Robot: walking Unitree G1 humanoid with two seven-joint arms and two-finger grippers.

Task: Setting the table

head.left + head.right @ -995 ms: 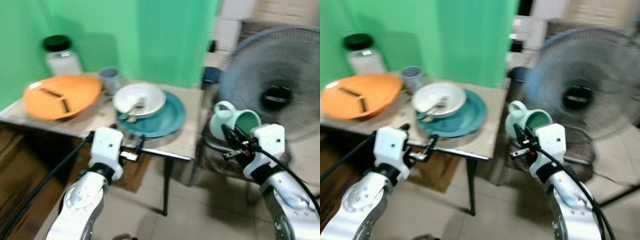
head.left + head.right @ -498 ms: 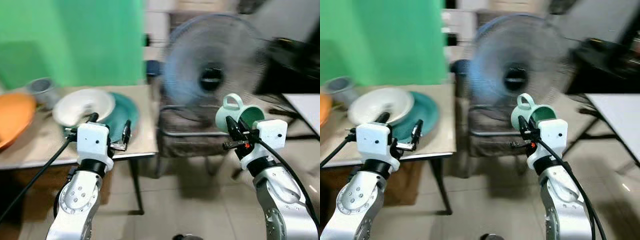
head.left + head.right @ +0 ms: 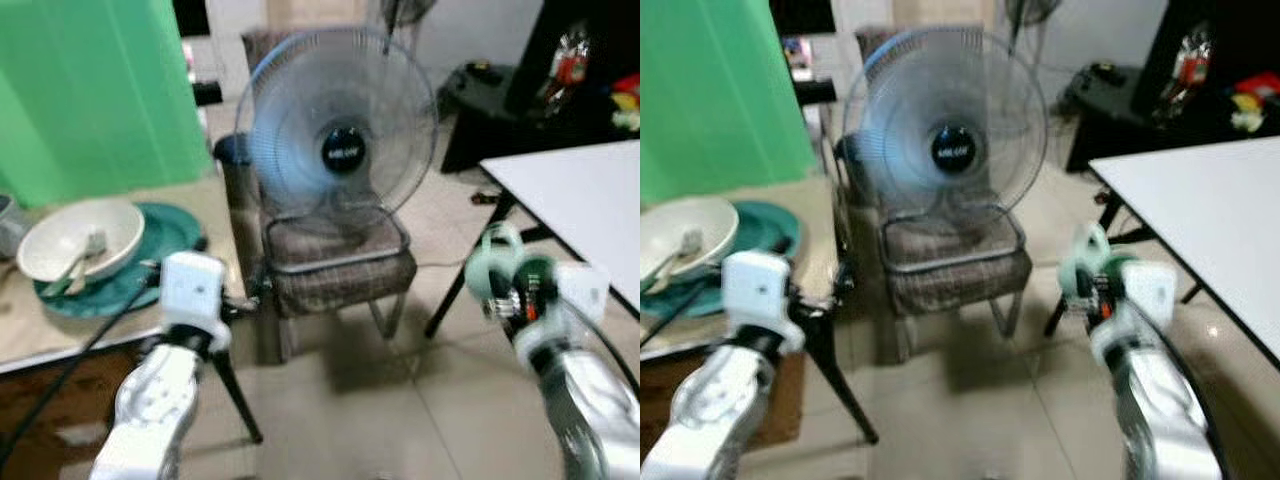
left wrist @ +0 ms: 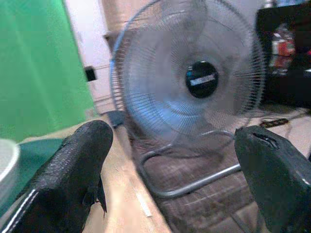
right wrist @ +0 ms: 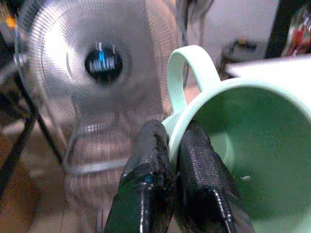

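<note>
The head views are blurred, so the right gripper (image 3: pixel 512 298) and what it carries are smeared there; the wrist view shows it better. The mug (image 5: pixel 243 145) is pale mint green with a looped handle, and the right gripper's two black fingers (image 5: pixel 146 184) are pinched together on its rim just below that handle, one inside and one outside. It is held in the air at the right, near the corner of a white table (image 3: pixel 585 200) whose near and right parts are cut off. The left gripper (image 4: pixel 170 170) has its fingers spread wide apart with nothing between them, held low at the left beside a small side table (image 3: pixel 205 200). On that table a white bowl (image 3: pixel 65 240) sits on a teal plate (image 3: pixel 165 235), with what looks like a spoon (image 3: pixel 78 258) in the bowl. A large fan (image 3: pixel 340 120) stands on a chair (image 3: pixel 340 265) between the two tables, with a green backdrop (image 3: pixel 90 90) at the far left.
</note>
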